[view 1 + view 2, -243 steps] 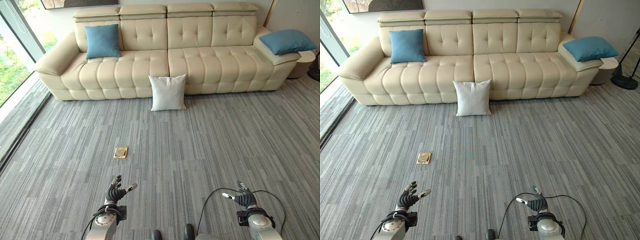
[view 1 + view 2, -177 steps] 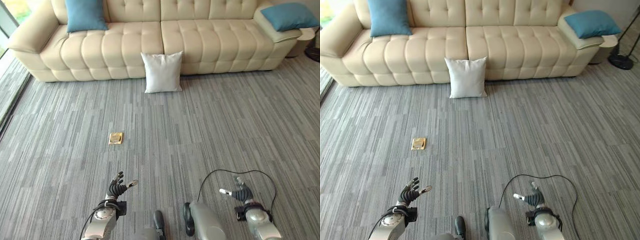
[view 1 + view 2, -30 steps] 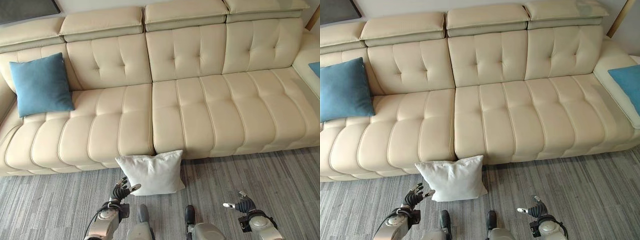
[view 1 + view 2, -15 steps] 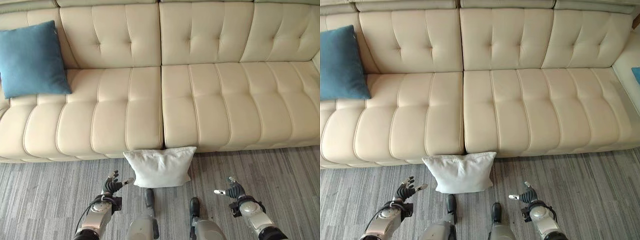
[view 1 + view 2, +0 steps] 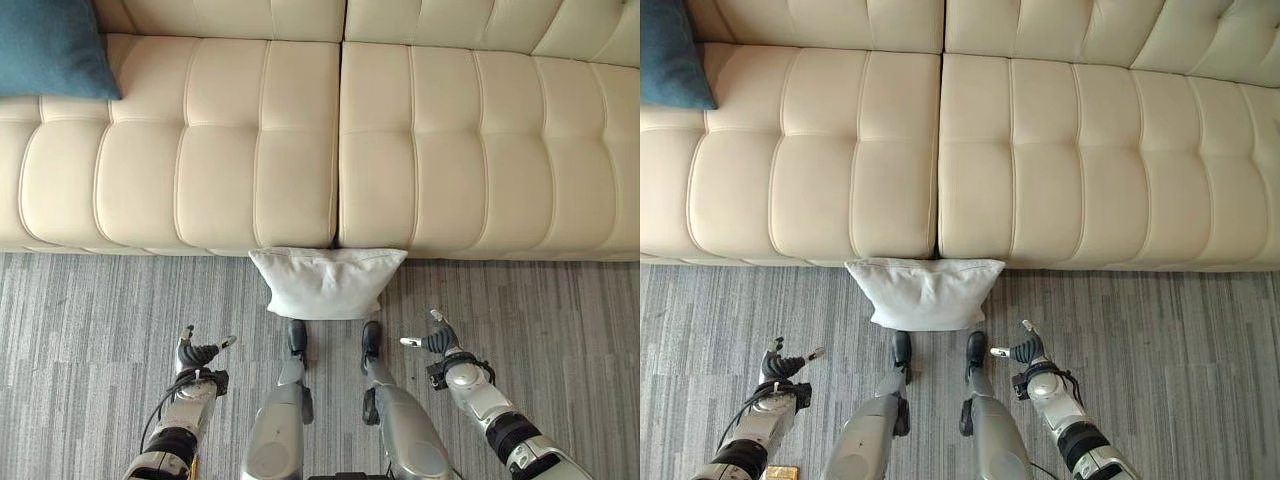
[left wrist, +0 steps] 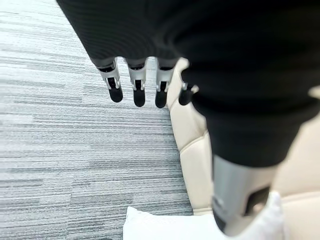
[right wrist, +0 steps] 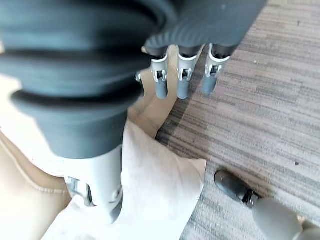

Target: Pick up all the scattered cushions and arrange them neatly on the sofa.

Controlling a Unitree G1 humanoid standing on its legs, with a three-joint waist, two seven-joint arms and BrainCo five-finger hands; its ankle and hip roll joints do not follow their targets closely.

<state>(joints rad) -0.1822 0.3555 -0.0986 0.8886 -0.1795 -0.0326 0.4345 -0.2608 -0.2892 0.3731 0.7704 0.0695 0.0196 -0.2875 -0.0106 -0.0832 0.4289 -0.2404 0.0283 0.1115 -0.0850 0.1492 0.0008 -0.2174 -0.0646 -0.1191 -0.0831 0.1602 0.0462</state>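
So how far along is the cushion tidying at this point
Early on. Looks done: one blue cushion sits on the sofa at its left end. In hand: nothing. The left hand and right hand are both open and low, either side of the white cushion, not touching it. Left: that white cushion lies on the carpet against the sofa front and has to be lifted onto the seat.

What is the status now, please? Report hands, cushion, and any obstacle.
Left hand and right hand open, holding nothing. White cushion on the carpet, leaning against the sofa front, between both hands. Nothing in the way.
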